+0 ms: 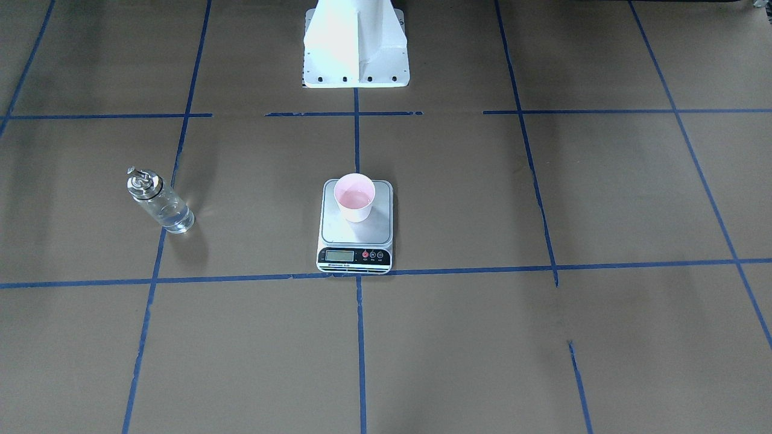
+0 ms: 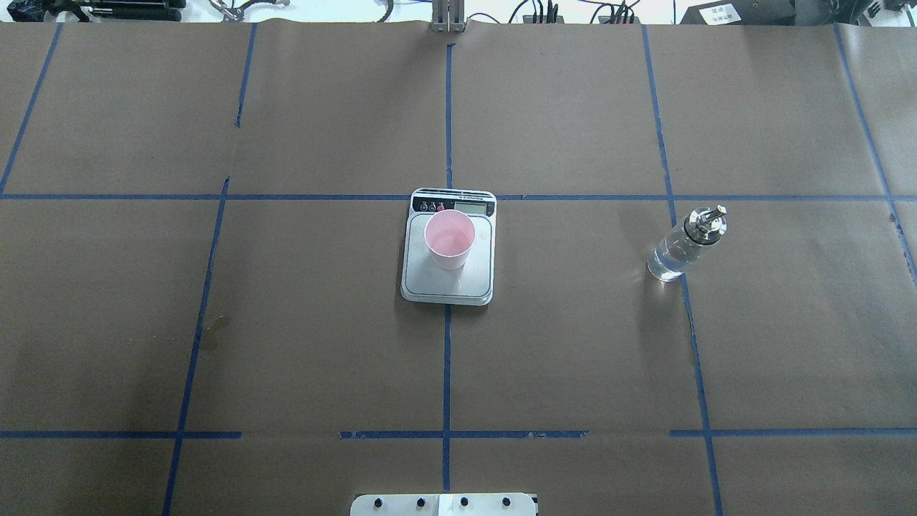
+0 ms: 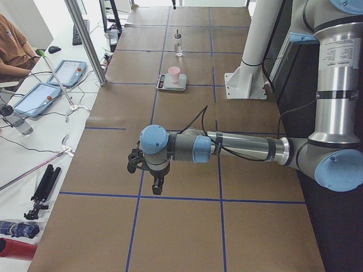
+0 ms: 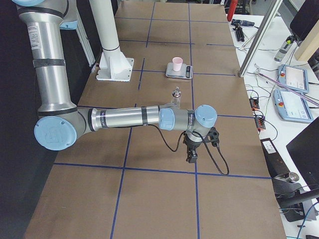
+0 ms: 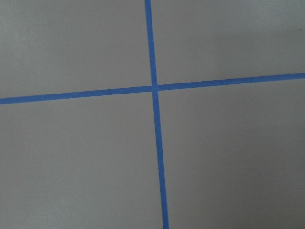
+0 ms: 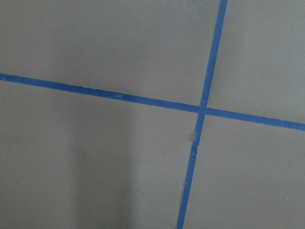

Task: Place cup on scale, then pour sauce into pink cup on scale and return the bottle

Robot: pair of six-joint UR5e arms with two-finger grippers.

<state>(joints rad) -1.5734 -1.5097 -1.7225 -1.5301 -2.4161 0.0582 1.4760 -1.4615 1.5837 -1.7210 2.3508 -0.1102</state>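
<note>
The pale pink cup (image 1: 354, 198) (image 2: 449, 239) stands upright on the scale's steel platform (image 1: 338, 228) (image 2: 474, 278) at the table's middle. The scale's black display strip (image 1: 354, 257) faces away from the robot. The clear glass bottle (image 1: 160, 203) (image 2: 683, 246) with its silver spout stands upright on the table on the robot's right, apart from the scale. It holds clear liquid. My left gripper (image 3: 156, 185) shows only in the exterior left view and my right gripper (image 4: 191, 156) shows in the exterior right view, with its fingertips also at the top edge of the left view. Both hang over bare paper far from the scale, and they are open.
Brown paper with blue tape lines (image 5: 153, 88) (image 6: 204, 109) covers the table. The white robot pedestal (image 1: 356, 48) (image 2: 444, 504) stands at the robot's edge. A person (image 3: 11, 48), tablets (image 3: 67, 72) and cables lie on a side bench beyond the far edge.
</note>
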